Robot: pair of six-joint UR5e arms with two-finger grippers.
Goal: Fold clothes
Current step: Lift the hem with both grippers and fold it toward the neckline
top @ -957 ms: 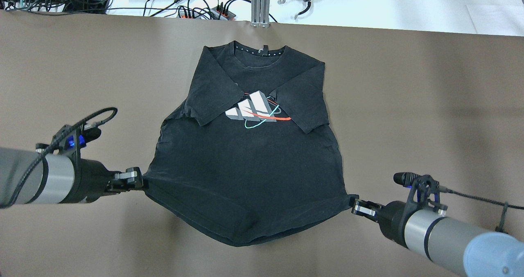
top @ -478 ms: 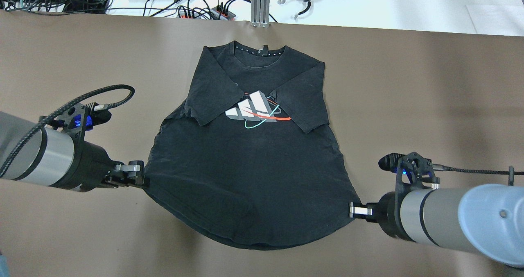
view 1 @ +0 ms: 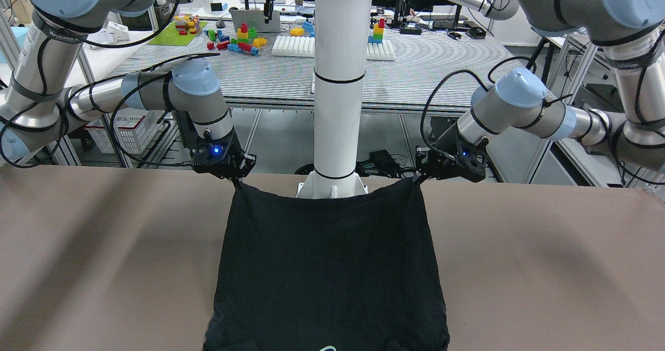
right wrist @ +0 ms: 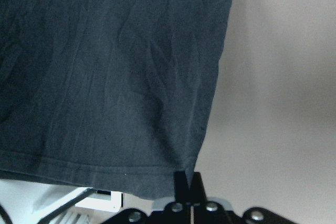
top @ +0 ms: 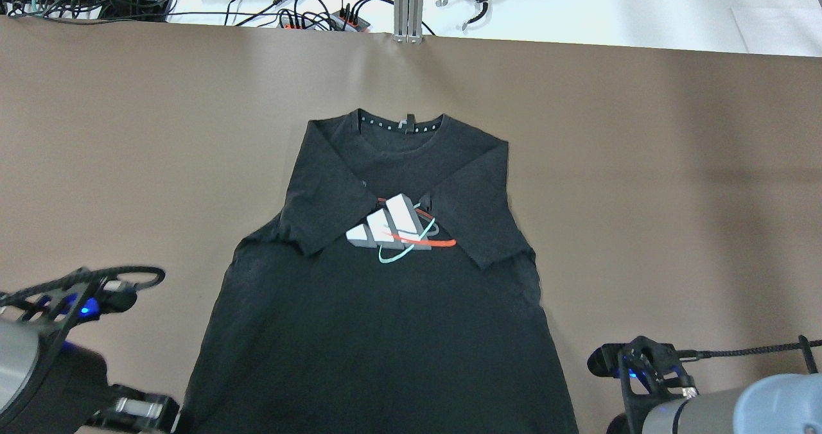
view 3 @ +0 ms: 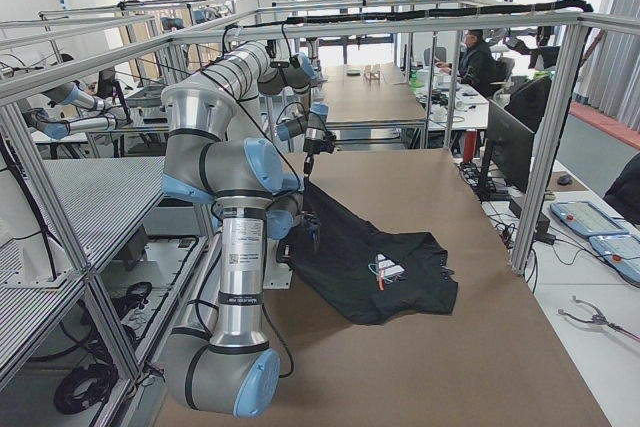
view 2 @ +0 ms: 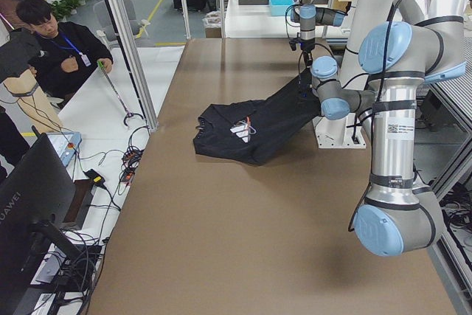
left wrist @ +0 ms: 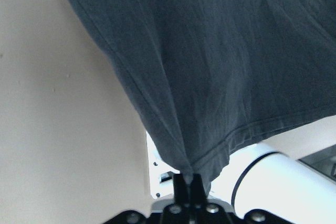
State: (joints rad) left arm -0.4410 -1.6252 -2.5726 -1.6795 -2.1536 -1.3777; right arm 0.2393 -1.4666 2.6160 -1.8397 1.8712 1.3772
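Front view: the black soft T-shirt (view 1: 327,257) lies mid-frame on the brown bench (view 1: 545,268). Its hem (view 1: 327,192) is raised before the white round pole (view 1: 340,107), with the left claw (view 1: 419,178) and right claw (view 1: 238,184) each clamped on a hem corner.

Overhead: the bench stretches wide to the left, right and above the collar (top: 401,122). The white-red-teal chest print (top: 399,228) shows most clearly here.

Wrist views: both claws are pinched on the hem.

Clothes (top: 385,331): black cloth, matt, soft knit, slightly faded; fine creases, stitched hem.
Chest print (top: 399,230): smooth flat film, white-grey, red, teal; faint sheen.
Table (top: 642,164): brown covering, matt, smooth.
Left arm (view 1: 543,120), right arm (view 1: 98,99): silver satin metal tubes, pale-blue glossy caps, plastic by look.
Left gripper (left wrist: 188,178), right gripper (right wrist: 189,176): matt black; metal or plastic unclear.
White pole (view 1: 340,107): glossy, smooth.
Cable (top: 738,354): black braided sleeve, rough.
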